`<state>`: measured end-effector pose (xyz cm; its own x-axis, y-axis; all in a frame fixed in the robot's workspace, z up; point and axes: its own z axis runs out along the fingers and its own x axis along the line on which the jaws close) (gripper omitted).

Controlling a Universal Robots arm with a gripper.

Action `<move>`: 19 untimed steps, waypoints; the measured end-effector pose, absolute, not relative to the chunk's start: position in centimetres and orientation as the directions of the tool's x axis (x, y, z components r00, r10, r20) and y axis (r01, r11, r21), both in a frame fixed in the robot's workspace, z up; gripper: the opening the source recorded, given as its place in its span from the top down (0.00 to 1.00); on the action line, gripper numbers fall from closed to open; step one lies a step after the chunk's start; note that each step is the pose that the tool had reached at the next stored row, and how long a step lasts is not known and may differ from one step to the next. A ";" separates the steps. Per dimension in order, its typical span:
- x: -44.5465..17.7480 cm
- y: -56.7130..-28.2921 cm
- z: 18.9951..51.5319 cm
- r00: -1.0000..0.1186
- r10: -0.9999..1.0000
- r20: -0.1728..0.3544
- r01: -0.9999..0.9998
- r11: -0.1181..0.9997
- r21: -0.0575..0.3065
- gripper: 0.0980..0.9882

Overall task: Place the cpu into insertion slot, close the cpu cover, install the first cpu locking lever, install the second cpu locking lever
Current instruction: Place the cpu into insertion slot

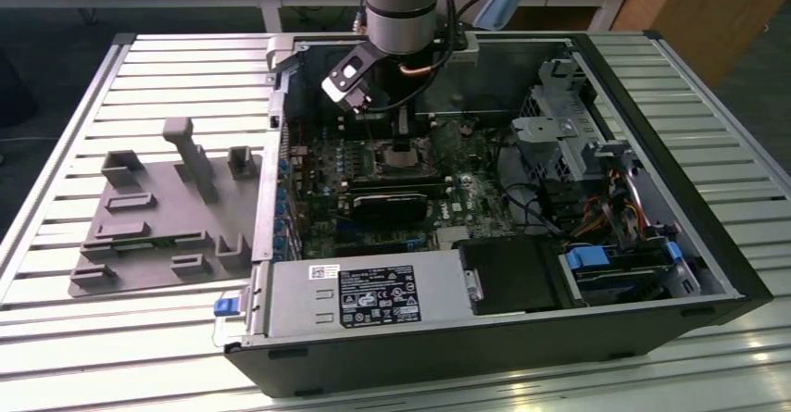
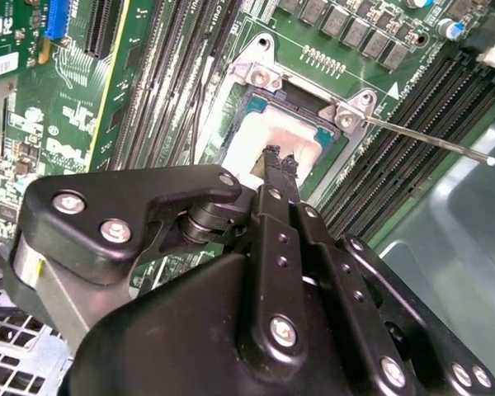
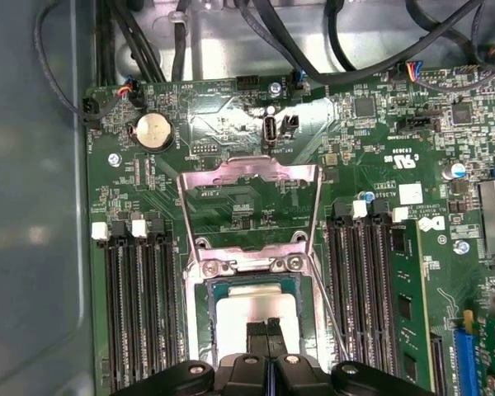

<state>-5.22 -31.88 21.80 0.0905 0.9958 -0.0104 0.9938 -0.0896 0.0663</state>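
The black open-sided computer case (image 1: 495, 361) lies on the pale slatted metal desk (image 1: 99, 79), occupying the centre and the exterior view's right. A grey moulded plastic fixture (image 1: 161, 236) rests on the desk at the exterior view's left, just beside the case. The grey robot arm (image 1: 402, 9) enters from the upper centre of the frame and reaches down into the case over the green motherboard (image 3: 379, 140). The black two-finger gripper (image 3: 266, 328) is closed, its fingertips (image 2: 272, 157) pressed together with nothing visible between them, and the tips rest on or just above the small flat square cpu with a dull silvery-grey top (image 3: 239, 313). The cpu sits seated inside the insertion slot, level with the socket edges, in both wrist views. The cpu cover, a thin silvery metal square frame with an open centre (image 3: 249, 172), is swung back off the socket on its hinge, with the board visible through its opening. One thin silvery metal locking lever (image 2: 429, 140) stands released, angled out from the socket corner over the black memory slots (image 3: 136, 305). A round silvery coin cell (image 3: 153, 130) sits on the board beyond the cover, well apart from the gripper.
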 end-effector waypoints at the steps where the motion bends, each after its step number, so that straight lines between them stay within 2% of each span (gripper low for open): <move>1: -5.2 -31.9 22.0 0.091 0.996 -0.010 0.994 -0.090 0.066 1.00; 19: -5.2 -31.9 27.6 0.090 0.996 -0.010 0.994 -0.090 0.066 1.00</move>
<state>-5.22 -31.88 27.63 0.0905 0.9958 -0.0103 0.9938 -0.0896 0.0664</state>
